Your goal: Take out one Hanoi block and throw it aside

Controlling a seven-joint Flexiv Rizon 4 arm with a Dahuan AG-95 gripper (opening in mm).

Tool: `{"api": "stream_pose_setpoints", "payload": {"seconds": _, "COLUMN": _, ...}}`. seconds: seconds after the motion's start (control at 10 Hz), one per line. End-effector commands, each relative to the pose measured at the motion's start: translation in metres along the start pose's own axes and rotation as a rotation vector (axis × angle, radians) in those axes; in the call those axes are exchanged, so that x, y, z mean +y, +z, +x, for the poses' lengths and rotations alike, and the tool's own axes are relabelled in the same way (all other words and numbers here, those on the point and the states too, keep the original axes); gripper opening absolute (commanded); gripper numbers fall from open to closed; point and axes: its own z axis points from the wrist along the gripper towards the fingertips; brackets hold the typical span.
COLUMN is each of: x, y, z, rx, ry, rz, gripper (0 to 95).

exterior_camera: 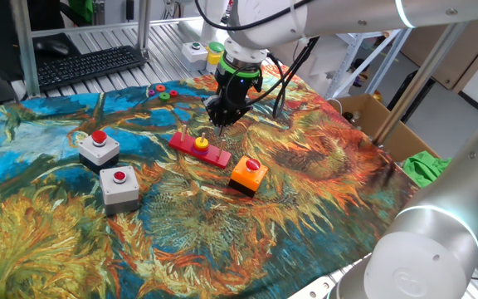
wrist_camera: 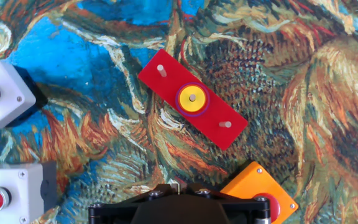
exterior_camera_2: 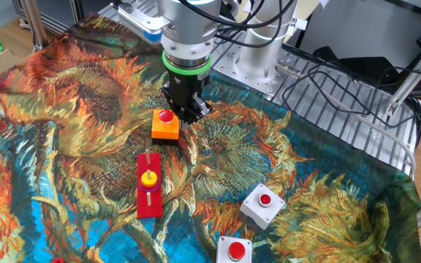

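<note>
**Hanoi block pick: I'm lining up over the peg base right now**

So I'm sitting in the approach step at the moment. The gripper point(exterior_camera: 221, 123) is hovering above the counter point(exterior_camera: 322, 216), up off the cloth and not touching anything. It's hanging just beside the orange button box point(exterior_camera_2: 165, 125) rather than over the target. The fingers are pressed together: the hand view shows the black housing at the bottom edge. Nothing is pinched, as far as I can see.

The yellow Hanoi block point(wrist_camera: 192, 98) is sitting on the middle peg of the flat red base point(wrist_camera: 229, 134), with a purplish ring showing around its rim underneath. The two outer pegs are bare.

Next, I'm figuring I need to slide across until I'm centred on that middle peg, come down with the fingers straddling the disc, pinch its edge and lift straight up so it clears the peg. My guess is the base may drag along if I'm tilting.
</note>
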Motion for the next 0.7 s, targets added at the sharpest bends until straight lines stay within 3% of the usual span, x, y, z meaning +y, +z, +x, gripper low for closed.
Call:
{"api": "stream_pose_setpoints", "payload": {"seconds": 0.1, "x": 0.0002, "y": 0.0011, "z": -0.0007, "rx": -0.009, "ry": 0.001, "rz": 0.0, "gripper": 0.0}}
{"api": "stream_pose_setpoints", "payload": {"seconds": 0.7, "x": 0.0034, "y": 0.0086, "z": -0.003, "rx": -0.044, "ry": -0.008, "rz": -0.021, "gripper": 0.0}}
